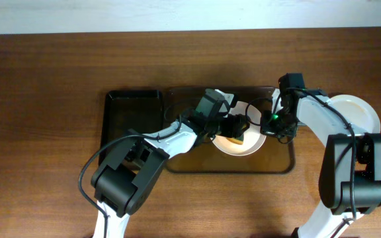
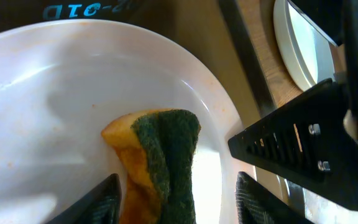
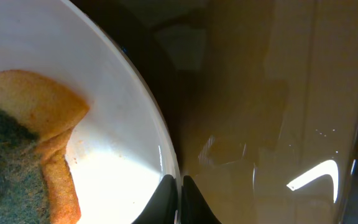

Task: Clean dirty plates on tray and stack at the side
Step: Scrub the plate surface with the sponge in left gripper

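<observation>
Sponge (image 2: 160, 155) cut off below, plate (image 1: 254, 143) half hidden under left tool (image 1: 239, 125)

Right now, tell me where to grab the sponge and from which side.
Pinch the sponge across its folded hump, fingers on the yellow flank and the green scouring flank, coming down from above: it stands bunched in the plate, and the open left gripper straddles it.
</observation>
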`<state>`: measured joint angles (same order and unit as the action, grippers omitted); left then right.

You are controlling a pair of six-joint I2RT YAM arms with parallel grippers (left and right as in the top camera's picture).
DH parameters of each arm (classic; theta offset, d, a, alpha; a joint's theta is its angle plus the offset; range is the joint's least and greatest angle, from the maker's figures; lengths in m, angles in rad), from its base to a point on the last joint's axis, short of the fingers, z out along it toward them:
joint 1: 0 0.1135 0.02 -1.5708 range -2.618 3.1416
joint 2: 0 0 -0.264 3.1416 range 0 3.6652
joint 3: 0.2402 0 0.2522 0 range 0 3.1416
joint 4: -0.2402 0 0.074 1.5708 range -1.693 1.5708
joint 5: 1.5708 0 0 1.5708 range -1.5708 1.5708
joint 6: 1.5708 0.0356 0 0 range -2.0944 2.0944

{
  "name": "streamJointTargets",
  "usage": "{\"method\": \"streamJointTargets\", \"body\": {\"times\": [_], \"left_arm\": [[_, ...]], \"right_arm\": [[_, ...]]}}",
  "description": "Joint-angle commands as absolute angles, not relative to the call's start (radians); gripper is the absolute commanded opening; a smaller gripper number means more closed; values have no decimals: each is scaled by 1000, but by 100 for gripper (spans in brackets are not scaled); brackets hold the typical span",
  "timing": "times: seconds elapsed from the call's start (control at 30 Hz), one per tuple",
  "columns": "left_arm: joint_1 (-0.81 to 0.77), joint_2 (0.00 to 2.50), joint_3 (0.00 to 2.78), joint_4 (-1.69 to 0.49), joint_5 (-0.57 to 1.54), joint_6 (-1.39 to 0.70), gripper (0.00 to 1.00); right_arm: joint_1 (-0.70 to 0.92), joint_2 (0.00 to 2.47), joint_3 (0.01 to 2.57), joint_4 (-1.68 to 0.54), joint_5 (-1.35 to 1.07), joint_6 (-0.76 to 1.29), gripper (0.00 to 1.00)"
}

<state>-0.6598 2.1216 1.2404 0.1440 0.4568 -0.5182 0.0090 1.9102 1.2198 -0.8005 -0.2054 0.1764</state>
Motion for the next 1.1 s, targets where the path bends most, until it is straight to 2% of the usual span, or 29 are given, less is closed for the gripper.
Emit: {"method": "streamJointTargets", "body": {"times": [0.0,0.1,0.13,0.17,0.2,0.37,0.43,0.63,0.73,0.8,0.93,1.07], "left_arm": [[-664,2128,1252,128,463,-479,53],[-722,2128,1252,40,315,-368,53],[-754,2128,1252,17,238,-338,46],[-772,2128,1252,9,176,-338,27],[-786,2128,1252,9,123,-338,0],[-775,2128,1252,-28,76,-195,0],[-768,2128,1252,-47,12,-184,0],[-724,2126,1252,-70,10,-184,0],[-716,2126,1252,-76,5,-34,0],[-716,2126,1252,-80,-74,42,0],[-716,2126,1252,-79,-184,78,0],[-716,2126,1252,-22,-185,84,0]], "right_arm": [[14,1920,1207,-804,-211,173,6],[14,1920,1207,-804,-211,173,6],[14,1920,1207,-804,-211,173,6],[14,1920,1207,-804,-211,173,6],[14,1920,1207,-805,-211,173,6],[14,1920,1207,-807,-210,173,4],[14,1920,1197,-803,-210,173,4],[14,1920,1191,-803,-196,173,4],[14,1920,1191,-803,-196,173,4],[14,1920,1191,-803,-196,173,4],[14,1920,1191,-803,-196,173,4],[14,1920,1191,-803,-196,173,4]]}}
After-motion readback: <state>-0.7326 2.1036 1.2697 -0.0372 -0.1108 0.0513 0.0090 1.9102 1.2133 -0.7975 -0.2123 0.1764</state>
